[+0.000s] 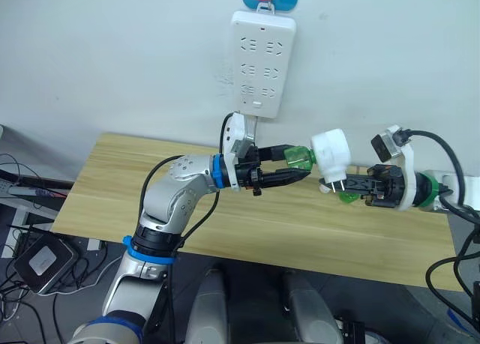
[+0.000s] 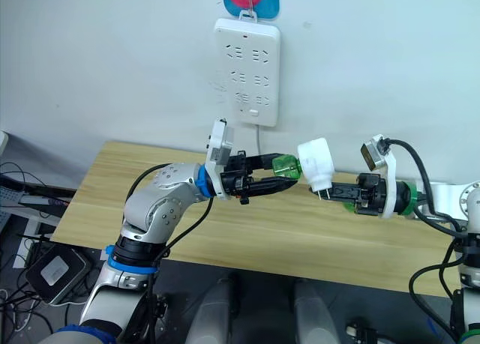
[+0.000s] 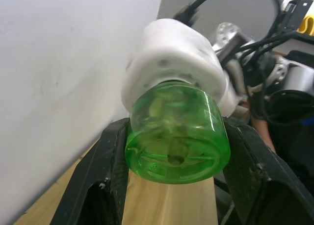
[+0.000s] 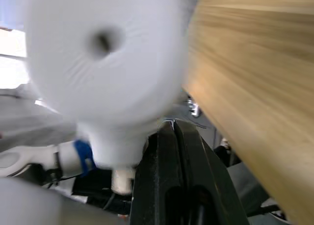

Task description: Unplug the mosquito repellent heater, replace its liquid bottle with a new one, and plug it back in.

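Power strip [image 1: 262, 61] hangs on white wall above wood table [image 1: 112, 186]. L gripper [image 1: 294, 166] clamps green bottle [image 1: 299, 158]; R gripper [image 1: 335, 186] closed, empty, beside heater [image 1: 331, 154]

This looks like a lab or test room. A bare wooden table [image 1: 225, 216] stands against a plain white wall [image 1: 112, 52] with a hung power strip [image 1: 262, 63]. Loose cables and a power adapter [image 1: 41, 261] clutter the floor.

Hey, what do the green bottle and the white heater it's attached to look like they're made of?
Green bottle: apparently clear tinted plastic, glossy; light passes through and highlights show on its base. Mosquito repellent heater: seemingly opaque white moulded plastic, smooth, fairly matte, with rounded edges. The left gripper holds the bottle, the right gripper is shut and empty.
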Motion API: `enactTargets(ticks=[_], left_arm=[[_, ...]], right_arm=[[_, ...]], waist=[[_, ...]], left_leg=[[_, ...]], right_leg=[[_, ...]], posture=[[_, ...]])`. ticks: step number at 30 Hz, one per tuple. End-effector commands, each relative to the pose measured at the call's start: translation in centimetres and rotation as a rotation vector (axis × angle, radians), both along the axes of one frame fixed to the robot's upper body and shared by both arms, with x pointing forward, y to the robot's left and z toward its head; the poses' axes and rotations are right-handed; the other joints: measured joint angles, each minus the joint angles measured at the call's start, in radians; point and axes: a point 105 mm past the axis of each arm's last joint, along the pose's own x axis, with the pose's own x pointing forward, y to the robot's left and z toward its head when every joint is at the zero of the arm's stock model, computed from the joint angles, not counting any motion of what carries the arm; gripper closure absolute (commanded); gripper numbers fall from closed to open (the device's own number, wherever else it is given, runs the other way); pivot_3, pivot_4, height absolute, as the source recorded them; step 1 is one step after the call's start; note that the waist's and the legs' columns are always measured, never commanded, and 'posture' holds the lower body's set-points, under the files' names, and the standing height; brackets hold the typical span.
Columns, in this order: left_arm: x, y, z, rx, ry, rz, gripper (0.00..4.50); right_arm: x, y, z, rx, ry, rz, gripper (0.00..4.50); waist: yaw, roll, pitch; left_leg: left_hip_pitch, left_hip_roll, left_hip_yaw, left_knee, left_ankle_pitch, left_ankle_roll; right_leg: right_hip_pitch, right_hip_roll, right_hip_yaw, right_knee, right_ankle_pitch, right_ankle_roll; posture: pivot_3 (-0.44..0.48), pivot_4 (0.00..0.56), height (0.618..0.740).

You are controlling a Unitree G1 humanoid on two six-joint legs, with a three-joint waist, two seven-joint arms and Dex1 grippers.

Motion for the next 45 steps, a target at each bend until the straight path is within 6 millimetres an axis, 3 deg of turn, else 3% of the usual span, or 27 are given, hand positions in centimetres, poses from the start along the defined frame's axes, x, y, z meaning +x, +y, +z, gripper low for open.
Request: enactTargets(ticks=[1,5,9,16,19,22,29,33,38,45], left_arm=[[-0.2,-0.2,0.7,-0.007,-0.058,-0.006,2.22],[-0.2,-0.1,0.4,0.006,-0.062,-0.008,2.22],[-0.5,-0.3,0.2,0.013,-0.062,-0.022,2.22],[-1.3,-0.7,-0.1,0.024,-0.062,-0.070,2.22],[-1.5,-0.8,-0.4,0.028,-0.065,-0.077,2.22],[-1.7,-0.7,-0.4,0.028,-0.064,-0.079,2.22],[-2.1,-0.2,-0.4,0.020,-0.039,-0.079,2.22],[-1.9,-0.2,0.0,0.002,-0.023,-0.069,2.22],[-0.6,0.0,1.7,-0.090,0.065,-0.020,2.22],[0.7,0.4,1.4,-0.057,0.075,0.044,2.22]], right_arm=[[-1.7,0.9,2.4,0.055,-0.067,0.073,4.47],[-2.2,1.4,3.6,0.051,-0.118,0.125,4.47],[-1.5,2.1,5.2,0.073,-0.167,0.139,4.47],[4.2,3.7,7.8,0.030,-0.210,-0.055,4.47],[8.6,2.8,5.6,-0.193,-0.263,-0.270,4.47],[10.4,0.9,4.0,-0.330,-0.326,-0.353,4.47],[9.0,-0.2,4.3,-0.235,-0.323,-0.260,4.47],[8.2,-0.2,2.6,-0.254,-0.302,-0.214,4.47],[7.7,-0.8,-1.0,-0.312,-0.251,-0.245,4.47],[4.4,0.3,0.6,-0.150,-0.202,-0.131,4.47]], waist=[[-0.003,0.000,0.000],[-0.003,0.000,0.000],[-0.007,0.000,0.000],[-0.022,0.000,0.000],[-0.021,0.000,0.000],[-0.013,0.000,0.000],[-0.007,0.000,0.000],[-0.007,0.000,0.000],[-0.006,0.000,-0.001],[-0.008,0.000,-0.001]], left_leg=[[0.000,0.000,0.000,0.000,0.000,0.000],[0.000,0.000,0.000,0.000,0.000,0.000],[0.000,0.000,0.000,0.000,0.000,0.000],[0.000,0.000,0.000,0.000,0.000,0.000],[0.000,0.000,0.000,0.000,0.000,0.000],[-0.001,0.000,0.000,-0.001,0.000,0.000],[-0.003,0.001,0.000,-0.003,0.000,0.000],[-0.002,0.001,0.000,-0.002,0.000,0.000],[-0.002,0.000,0.000,0.000,0.000,0.000],[-0.002,0.000,0.000,0.001,0.000,0.000]], right_leg=[[0.000,0.000,0.000,0.000,0.000,0.000],[0.000,0.000,0.000,0.000,0.000,0.001],[0.000,0.000,0.000,0.000,0.000,0.000],[0.000,0.000,0.000,0.000,0.000,0.000],[-0.001,0.000,0.000,0.000,0.000,0.000],[-0.001,0.000,-0.001,0.000,0.000,-0.001],[-0.004,0.000,-0.001,0.000,0.000,-0.001],[-0.004,0.000,-0.001,0.001,0.000,-0.001],[-0.003,0.000,-0.001,0.001,0.000,-0.001],[-0.002,0.000,-0.001,0.001,0.001,0.000]], posture=[[-0.030,0.302,0.740],[-0.037,0.300,0.740],[-0.037,0.300,0.740],[-0.046,0.295,0.740],[-0.043,0.283,0.740],[-0.035,0.283,0.740],[-0.025,0.286,0.740],[-0.025,0.285,0.740],[-0.024,0.288,0.740],[-0.034,0.293,0.740]])
